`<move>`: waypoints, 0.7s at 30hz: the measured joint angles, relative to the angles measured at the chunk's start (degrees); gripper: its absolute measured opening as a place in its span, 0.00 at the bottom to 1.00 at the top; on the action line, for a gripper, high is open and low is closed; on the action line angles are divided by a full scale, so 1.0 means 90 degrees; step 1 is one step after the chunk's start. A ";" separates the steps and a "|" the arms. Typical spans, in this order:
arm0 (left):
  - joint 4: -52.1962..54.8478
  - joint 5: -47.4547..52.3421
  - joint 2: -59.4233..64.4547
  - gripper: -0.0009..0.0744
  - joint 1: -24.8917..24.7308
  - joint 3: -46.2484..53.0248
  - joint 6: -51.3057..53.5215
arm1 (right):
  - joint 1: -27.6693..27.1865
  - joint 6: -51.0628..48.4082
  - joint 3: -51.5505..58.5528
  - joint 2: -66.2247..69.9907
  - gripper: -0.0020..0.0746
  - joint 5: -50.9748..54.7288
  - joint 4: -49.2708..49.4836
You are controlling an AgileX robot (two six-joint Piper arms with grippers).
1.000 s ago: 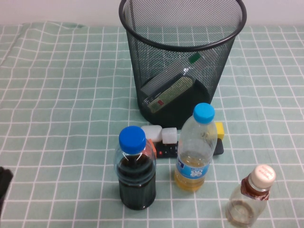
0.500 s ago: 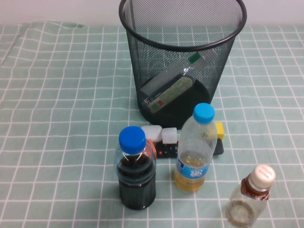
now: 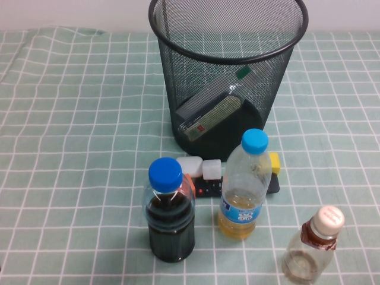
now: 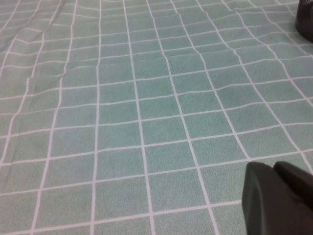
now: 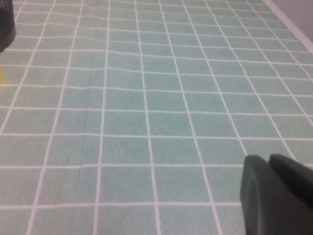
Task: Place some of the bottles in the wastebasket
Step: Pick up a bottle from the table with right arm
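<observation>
a: what covered the surface (image 3: 71, 119)?
b: a green cloth with a white grid; a pale wall stood behind.

a: how many items were counted?
b: one wastebasket (image 3: 228, 41), and four bottles. the taller clear bottle (image 3: 208, 110) lay slanted inside the wastebasket. the small bottle (image 3: 312, 246) stood upright on the cloth, well apart from it. the dark-liquid bottle (image 3: 170, 211) and yellow-liquid bottle (image 3: 243, 184) stood in front.

a: anything hidden?
b: small blocks (image 3: 202, 168) behind those bottles were partly hidden. neither arm showed from above. the left gripper (image 4: 279, 200) and right gripper (image 5: 276, 198) hung over bare cloth, cut off at the edge, jaws clenched on nothing.
</observation>
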 joint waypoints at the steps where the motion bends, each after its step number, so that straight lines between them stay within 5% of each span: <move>1: 0.0000 0.0000 0.0000 0.01 0.0000 0.0000 0.0000 | 0.0000 0.0000 0.0000 0.0000 0.02 0.0000 0.0000; 21: 0.0014 0.0004 0.0000 0.01 0.0000 0.0000 0.0119 | 0.0000 0.0000 0.0000 0.0000 0.02 0.0000 0.0000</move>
